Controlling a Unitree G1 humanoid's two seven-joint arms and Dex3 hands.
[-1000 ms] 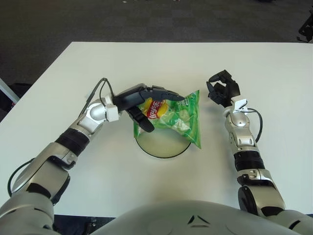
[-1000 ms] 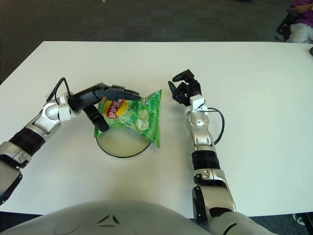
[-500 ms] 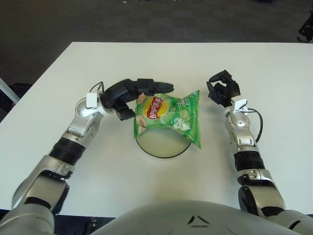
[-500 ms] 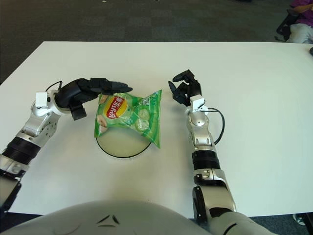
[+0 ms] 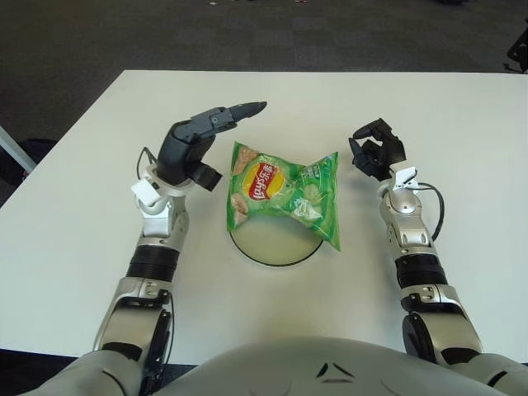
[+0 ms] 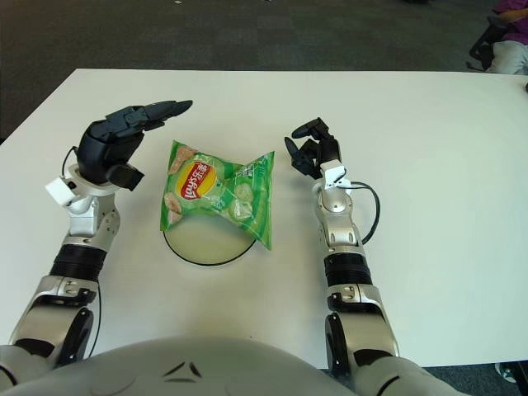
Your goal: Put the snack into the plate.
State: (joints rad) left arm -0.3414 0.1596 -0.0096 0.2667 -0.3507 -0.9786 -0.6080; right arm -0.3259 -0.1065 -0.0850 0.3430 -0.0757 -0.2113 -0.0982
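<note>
Left hand (image 5: 191,147) raised, fingers (image 5: 239,110) spread, empty, beside green crinkly chip bag (image 5: 285,195) on round pale plate (image 5: 272,244); right hand (image 5: 377,153) curled, empty.

Each arm is made of shiny silver-grey metal parts with black rings and black bands between them. The left robot hand (image 5: 198,144) is black, with thick fingers made of short blocks, and a small white block sits at its wrist. The right robot hand (image 5: 376,151) is black too, with a white piece at its wrist. A thin black cable loops out beside each wrist. At the bottom edge is the round, smooth grey chest (image 5: 330,367), with one small dark triangle mark on it.
</note>
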